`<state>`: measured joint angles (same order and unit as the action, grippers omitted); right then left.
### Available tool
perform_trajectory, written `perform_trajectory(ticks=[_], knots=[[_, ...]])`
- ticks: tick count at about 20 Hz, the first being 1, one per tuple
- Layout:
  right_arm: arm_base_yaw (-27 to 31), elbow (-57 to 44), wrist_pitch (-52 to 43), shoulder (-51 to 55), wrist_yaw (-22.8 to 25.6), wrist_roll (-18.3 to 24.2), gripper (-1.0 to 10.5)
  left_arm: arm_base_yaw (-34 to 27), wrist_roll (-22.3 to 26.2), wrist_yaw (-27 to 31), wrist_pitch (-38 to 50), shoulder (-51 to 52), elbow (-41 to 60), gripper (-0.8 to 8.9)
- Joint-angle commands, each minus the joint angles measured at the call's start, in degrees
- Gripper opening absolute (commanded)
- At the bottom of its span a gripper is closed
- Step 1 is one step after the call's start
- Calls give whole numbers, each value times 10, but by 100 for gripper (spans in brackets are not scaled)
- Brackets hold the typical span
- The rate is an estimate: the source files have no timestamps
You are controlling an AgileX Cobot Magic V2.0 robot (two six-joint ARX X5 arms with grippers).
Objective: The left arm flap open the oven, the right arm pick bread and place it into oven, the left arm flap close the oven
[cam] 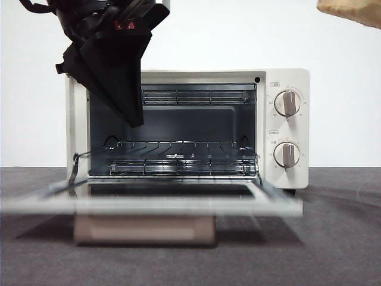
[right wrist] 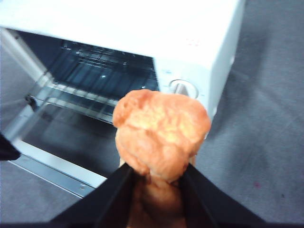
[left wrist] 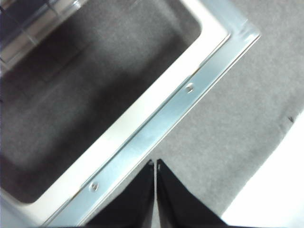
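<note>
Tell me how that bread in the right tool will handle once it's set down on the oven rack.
The bread looks puffy and lumpy, so it is probably light and soft; the right tool pinching its lower part may dent it. Its uneven, rounded shape could let it rock or tip on the wire rack. The matte crust seems unlikely to slip.

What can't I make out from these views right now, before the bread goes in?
- Bread: front view, cut off by the top edge; only a corner shows.
- Right gripper: out of the front view's frame.
- Oven door handle: front view, blurred, partly behind the door's edge.
- Oven cavity's left part: front view, behind the left gripper.
- Knob markings: too small.
</note>
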<state>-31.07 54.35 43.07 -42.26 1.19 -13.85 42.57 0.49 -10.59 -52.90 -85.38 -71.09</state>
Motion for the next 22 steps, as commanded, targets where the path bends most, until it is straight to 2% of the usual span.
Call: perform_trajectory(ticks=[1,5,9,13,17,22], knots=[[-3,13,-5,-4,-3,4,127,-1,-1,5,3,0,-7,11],[-3,13,-5,-15,-20,4,127,-27,-14,31,22,49,-7,11],[-4,13,-9,-52,-46,4,127,-80,-23,33,29,136,1,10],[-11,13,-43,-96,-81,4,127,-144,-28,26,37,245,70,10],[-52,13,-97,-157,-103,-10,127,-201,-41,-9,45,348,173,10],[-110,13,-206,-270,-101,-60,127,-221,-57,-15,41,430,248,10]])
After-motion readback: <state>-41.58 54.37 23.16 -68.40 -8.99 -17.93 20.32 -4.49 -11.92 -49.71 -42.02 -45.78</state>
